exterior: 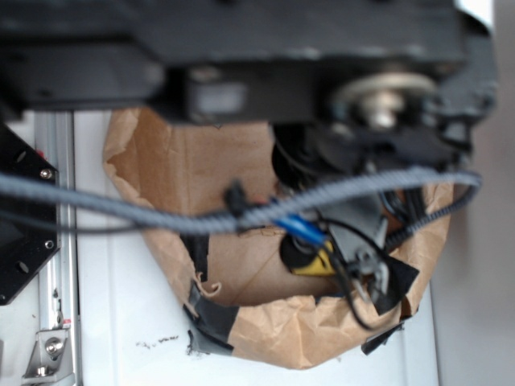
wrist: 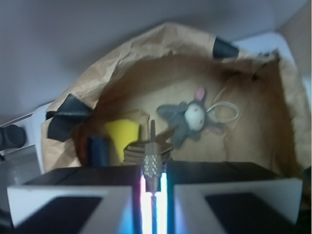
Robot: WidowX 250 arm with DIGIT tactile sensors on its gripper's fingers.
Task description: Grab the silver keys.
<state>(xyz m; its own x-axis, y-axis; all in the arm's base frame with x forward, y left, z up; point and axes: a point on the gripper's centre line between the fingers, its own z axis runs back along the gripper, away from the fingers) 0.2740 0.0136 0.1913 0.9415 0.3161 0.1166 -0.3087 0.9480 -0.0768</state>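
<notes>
In the wrist view the silver keys (wrist: 147,150) are a fanned stack of grey metal blades just past my fingertips, above the brown paper floor. One dimpled key end (wrist: 150,165) stands pinched in the narrow slot between my two black fingers. My gripper (wrist: 153,171) is shut on it, with only a thin lit gap on each side. In the exterior view my blurred arm (exterior: 386,104) and its cables cover the gripper and the keys.
A grey plush bunny (wrist: 190,118) with pink ears lies beyond the keys, next to a white loop (wrist: 225,111). A yellow block (wrist: 122,135) and a blue piece (wrist: 97,148) sit to the left. Crumpled paper walls (wrist: 122,63) with black tape (wrist: 68,117) ring everything. An aluminium rail (exterior: 56,241) runs outside on the left.
</notes>
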